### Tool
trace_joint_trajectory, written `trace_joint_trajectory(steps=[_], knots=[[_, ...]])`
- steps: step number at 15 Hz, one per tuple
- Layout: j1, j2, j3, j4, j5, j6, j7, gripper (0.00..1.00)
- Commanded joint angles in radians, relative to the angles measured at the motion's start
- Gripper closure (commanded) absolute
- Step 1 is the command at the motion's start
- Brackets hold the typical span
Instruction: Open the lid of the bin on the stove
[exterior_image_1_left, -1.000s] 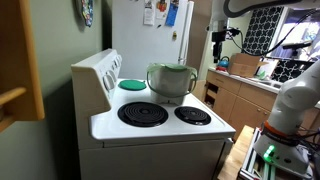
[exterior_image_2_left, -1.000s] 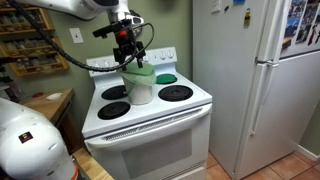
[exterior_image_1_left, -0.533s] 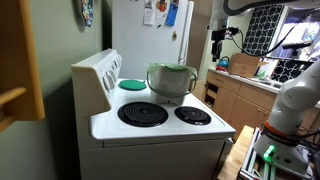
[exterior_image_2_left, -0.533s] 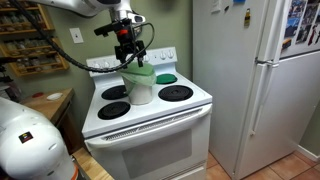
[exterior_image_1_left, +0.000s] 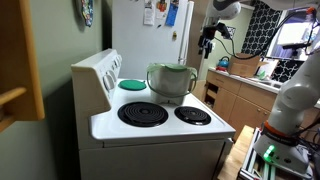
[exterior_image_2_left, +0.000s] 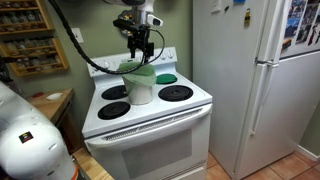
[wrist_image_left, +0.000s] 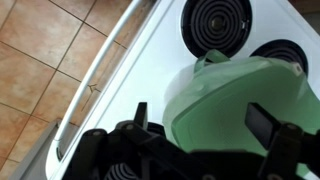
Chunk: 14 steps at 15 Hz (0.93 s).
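In an exterior view, the stove (exterior_image_1_left: 160, 130) stands in front of a white fridge (exterior_image_1_left: 150, 35), and the bin (exterior_image_1_left: 171, 86) sits on the cooktop toward the back, behind two black coil burners (exterior_image_1_left: 143, 113). The lid (exterior_image_1_left: 172, 70) lies down on its rim, and a flat teal disc (exterior_image_1_left: 132, 84) rests beside the bin near the back panel. The gripper (exterior_image_1_left: 207, 40) hangs high, clear of the bin, too small and dark here to tell how its jaws stand. Wooden cabinets (exterior_image_1_left: 235, 100) run along the far side. In an exterior view from the front, the bin (exterior_image_2_left: 140, 88) stands among the burners on the stove (exterior_image_2_left: 150, 118) with the green lid (exterior_image_2_left: 139, 70) closed on top, the teal disc (exterior_image_2_left: 166, 77) just beside it. The gripper (exterior_image_2_left: 143, 45) points down above the lid, apart from it, and the tall fridge (exterior_image_2_left: 250, 80) stands alongside the stove. In the wrist view, the lid (wrist_image_left: 235, 95) fills the lower right, with the white stove top (wrist_image_left: 140, 60) and two burners (wrist_image_left: 215, 20) beyond it and tile floor (wrist_image_left: 40, 60) past the stove's edge. The gripper (wrist_image_left: 203, 120) is spread wide, its fingers (wrist_image_left: 140, 115) set far apart at either side, grasping nothing.
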Motion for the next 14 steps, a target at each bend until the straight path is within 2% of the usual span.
trace_joint_trajectory(steps=[1,8,12,14], knots=[[-0.011,0.022,0.002,0.017,0.035,0.002,-0.003,0.0],[-0.011,0.04,-0.002,0.041,0.064,0.003,-0.003,0.0],[-0.002,-0.002,-0.032,-0.012,0.153,0.161,-0.191,0.0],[0.004,-0.008,-0.057,-0.047,0.248,0.21,-0.284,0.0]])
